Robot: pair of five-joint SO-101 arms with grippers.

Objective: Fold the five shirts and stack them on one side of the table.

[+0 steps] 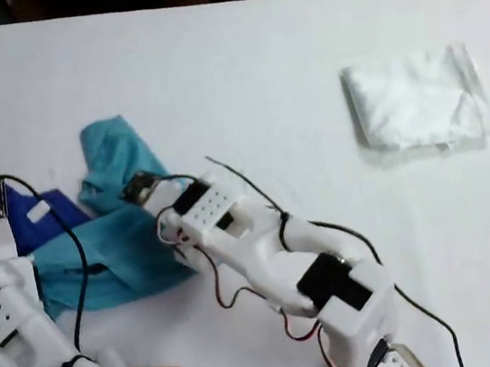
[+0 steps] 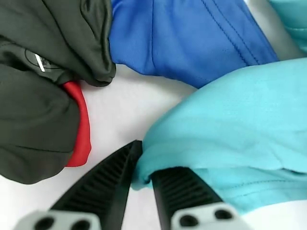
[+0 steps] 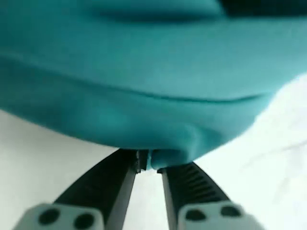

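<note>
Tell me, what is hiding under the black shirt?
A strip of red cloth peeks out from under the black shirt. Just its edge shows; the rest is covered. The left gripper and right gripper are shut on the teal shirt nearby.

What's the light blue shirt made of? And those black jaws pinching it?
The light blue shirt looks like soft, thin knit fabric, matte: it drapes in folds and shows a stitched hem. Cotton or synthetic, I cannot tell. The jaws of the left gripper look like hard black plastic, matte, with ridged inner faces.
</note>
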